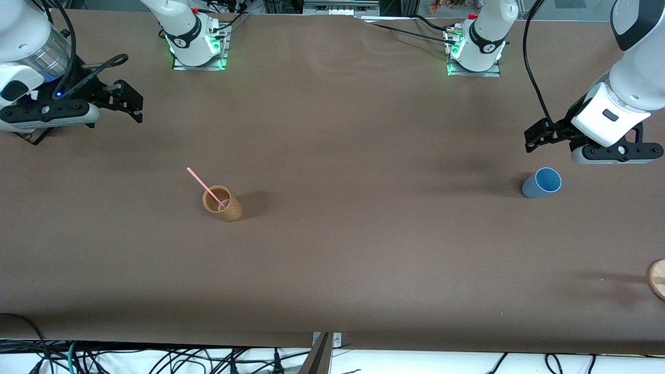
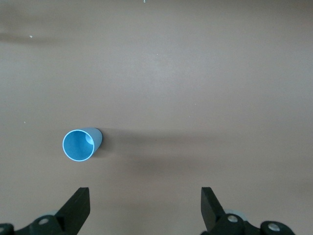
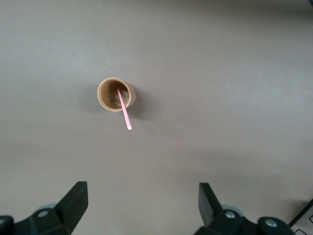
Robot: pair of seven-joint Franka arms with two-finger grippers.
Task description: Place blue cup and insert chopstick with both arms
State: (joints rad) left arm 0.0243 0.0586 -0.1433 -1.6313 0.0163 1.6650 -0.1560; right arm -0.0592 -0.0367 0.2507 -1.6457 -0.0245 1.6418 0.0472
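I see the chopstick (image 1: 203, 186) leaning in the tan cup (image 1: 223, 203). The blue cup (image 1: 541, 183) stands toward the left arm's end. The left gripper (image 2: 145, 208) and right gripper (image 3: 142, 205) hover above the table, both spread and empty.

tan cup (image 1: 223, 203), brown table (image 1: 363, 249), wooden disc (image 1: 657, 278)

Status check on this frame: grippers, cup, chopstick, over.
Left gripper open, above table near blue cup; right gripper open, waiting at its end. Blue cup upright, untouched. Chopstick leaning in tan cup. Nothing in the way.

brown table (image 1: 332, 130), blue cup (image 1: 541, 183), tan cup (image 1: 222, 203)
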